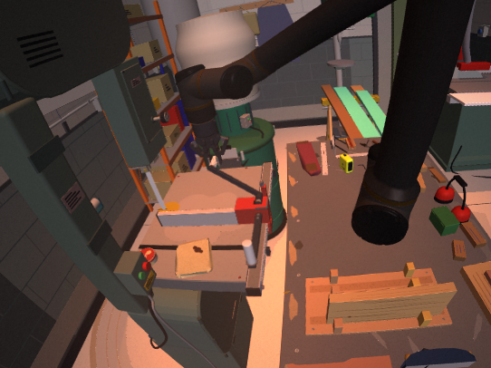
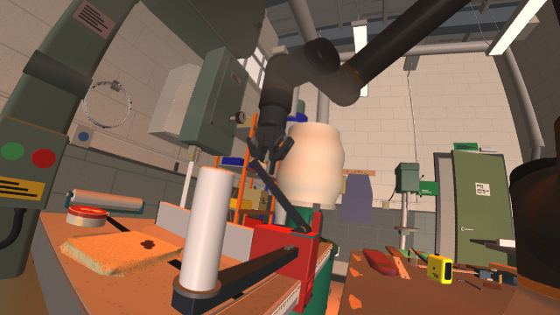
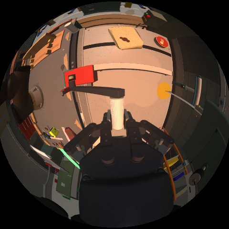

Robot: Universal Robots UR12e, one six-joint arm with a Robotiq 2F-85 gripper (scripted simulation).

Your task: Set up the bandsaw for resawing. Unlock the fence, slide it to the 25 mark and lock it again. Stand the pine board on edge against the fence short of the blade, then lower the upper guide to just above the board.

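Observation:
The fence, a pale bar with a red head, lies across the bandsaw table. A black lock lever runs from the red head to a white ribbed handle. My gripper is closed, with its fingers on either side of that white handle at the lever's far end. The pine board lies flat on the table on the far side of the fence from my gripper. The blade runs down to the orange insert.
The bandsaw's green frame and upper guide housing stand left of the table. A second black lever with a white knob sits at the table's front rail. A workbench with a yellow tape measure lies right.

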